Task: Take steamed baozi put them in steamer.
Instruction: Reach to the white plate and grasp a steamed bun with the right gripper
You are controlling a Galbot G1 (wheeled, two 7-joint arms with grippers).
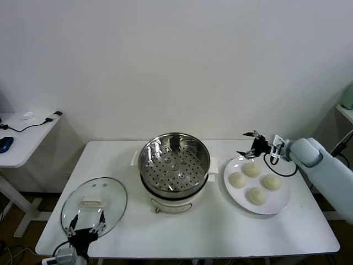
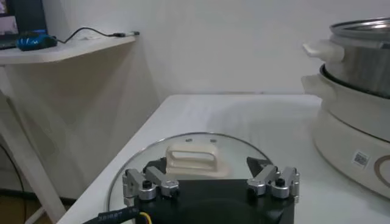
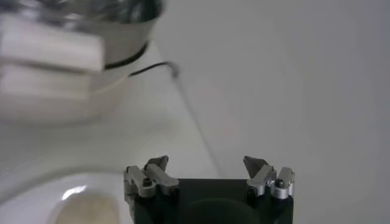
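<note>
Several cream-white baozi lie on a white plate (image 1: 278, 205) at the right: one at the back (image 1: 252, 169), one at the left (image 1: 237, 179), one at the right (image 1: 271, 182), one at the front (image 1: 256, 195). The shiny steamer (image 1: 174, 160) stands open and empty in the middle on its white base; it also shows in the left wrist view (image 2: 359, 79) and the right wrist view (image 3: 67, 55). My right gripper (image 1: 249, 144) is open and empty, above the table just behind the plate's back edge; the right wrist view shows it (image 3: 206, 163) and one baozi (image 3: 85, 209). My left gripper (image 1: 85, 228) is open at the front left.
A round glass lid (image 1: 94, 205) with a cream handle lies at the table's front left, under my left gripper (image 2: 208, 163); the handle shows in the left wrist view (image 2: 193, 159). A side table (image 1: 22, 138) with cables stands at the far left.
</note>
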